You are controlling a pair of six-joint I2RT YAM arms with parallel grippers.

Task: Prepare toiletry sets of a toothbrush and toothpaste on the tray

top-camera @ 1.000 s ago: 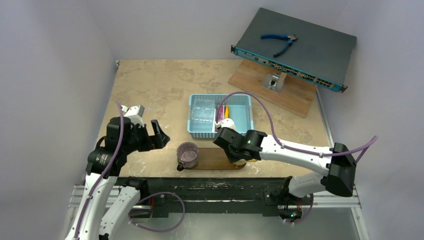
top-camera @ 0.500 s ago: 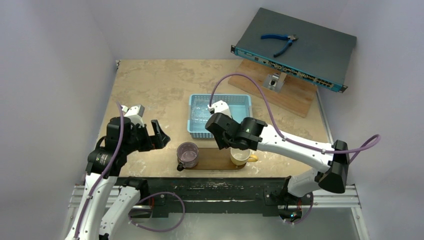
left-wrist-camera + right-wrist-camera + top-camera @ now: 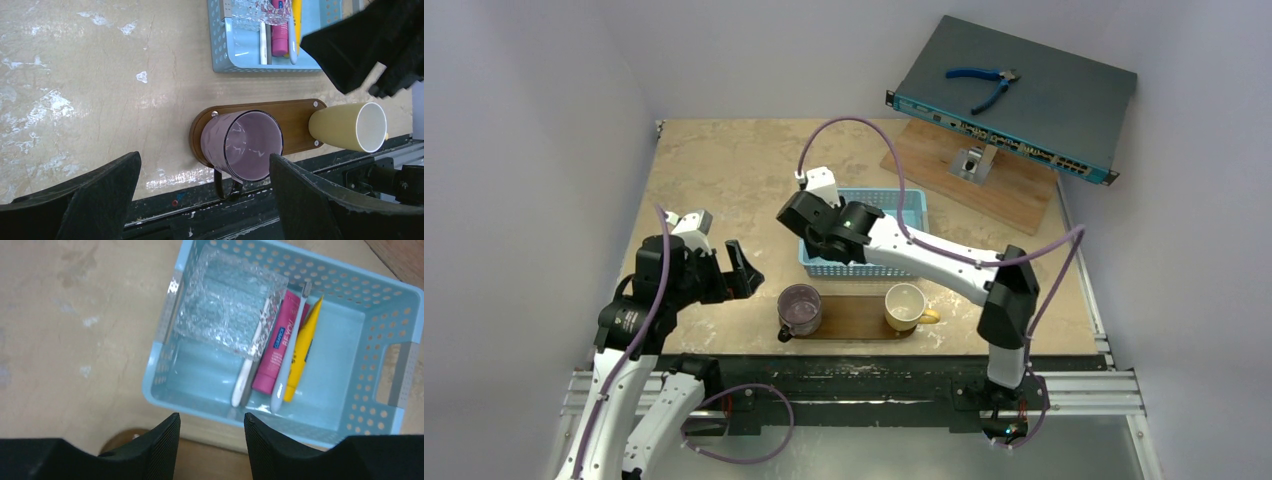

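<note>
Left arm (image 3: pixel 629 320) low, left fingers (image 3: pixel 75 200) wide apart; right arm (image 3: pixel 924 260) far forward, right fingers (image 3: pixel 155 450) apart, empty.

Pale lilac-grey walls (image 3: pixel 534 120) enclose a beige marble-patterned desk (image 3: pixel 724 170) on three sides. At its far right corner a rectangular wooden board (image 3: pixel 1014 203) carries what looks like a tilted network switch (image 3: pixel 1054 100). Light is soft and even.

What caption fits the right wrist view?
Open jaws above light-blue plastic mesh basket holding pink soft tube, yellow soft tube, two pale toothbrushes, clear textured dish.
</note>
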